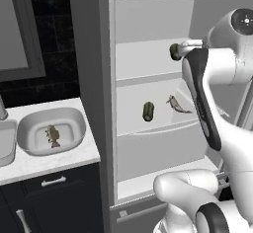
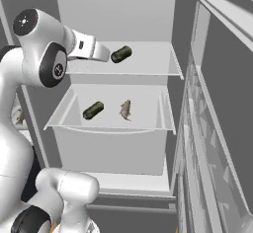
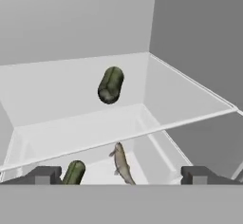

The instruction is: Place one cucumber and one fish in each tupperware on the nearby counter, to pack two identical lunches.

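Observation:
One cucumber (image 1: 175, 52) (image 2: 121, 54) (image 3: 110, 84) lies on the fridge's upper shelf. My gripper (image 3: 122, 175) hovers just short of it, open and empty, with its fingertips (image 3: 45, 174) set wide apart. On the shelf below lie a second cucumber (image 1: 148, 111) (image 2: 93, 110) (image 3: 74, 172) and a fish (image 1: 178, 104) (image 2: 125, 109) (image 3: 122, 163). On the counter (image 1: 54, 160) at the left, the wide tupperware dish (image 1: 74, 116) holds another fish (image 1: 53, 135). The narrow tupperware tray (image 1: 6, 145) is cut off by the left edge.
The fridge stands open, with its door (image 2: 217, 128) swung out to the right. Its grey side wall (image 1: 89, 79) separates the shelves from the counter. My own arm (image 1: 207, 103) crosses in front of the shelves. Dark cabinet fronts (image 1: 54, 192) sit under the counter.

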Available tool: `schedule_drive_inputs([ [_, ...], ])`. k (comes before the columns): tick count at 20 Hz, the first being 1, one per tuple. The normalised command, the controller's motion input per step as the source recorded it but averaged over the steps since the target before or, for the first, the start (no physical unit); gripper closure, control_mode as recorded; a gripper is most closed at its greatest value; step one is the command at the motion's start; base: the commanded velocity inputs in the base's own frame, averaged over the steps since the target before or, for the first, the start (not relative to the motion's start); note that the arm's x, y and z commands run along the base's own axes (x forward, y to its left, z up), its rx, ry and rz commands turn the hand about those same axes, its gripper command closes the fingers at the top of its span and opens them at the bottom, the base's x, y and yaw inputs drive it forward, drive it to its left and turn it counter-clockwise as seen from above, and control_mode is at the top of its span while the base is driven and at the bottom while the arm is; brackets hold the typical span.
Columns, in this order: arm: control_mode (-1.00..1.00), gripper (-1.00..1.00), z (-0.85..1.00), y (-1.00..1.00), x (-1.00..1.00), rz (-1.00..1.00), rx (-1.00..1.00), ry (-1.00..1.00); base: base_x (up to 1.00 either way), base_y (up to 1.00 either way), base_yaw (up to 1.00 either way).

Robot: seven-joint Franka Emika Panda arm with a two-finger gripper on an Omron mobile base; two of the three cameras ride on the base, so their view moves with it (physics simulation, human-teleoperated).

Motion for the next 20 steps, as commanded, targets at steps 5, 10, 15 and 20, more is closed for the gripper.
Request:
schedule_drive_inputs([
  [5,-1.00,-1.00,-0.20,0.00,0.67,-0.01,0.00,0.00,0.00,0.00,0.00],
  [10,-1.00,-1.00,-0.02,-0.01,0.70,0.00,0.00,0.05,0.00,0.00,0.00],
  [15,-1.00,-1.00,-0.08,-0.15,0.64,0.00,0.00,0.09,0.00,0.00,0.00],
  [20,-1.00,-1.00,-0.16,-0.19,0.68,0.00,0.00,0.11,0.00,0.00,0.00],
])
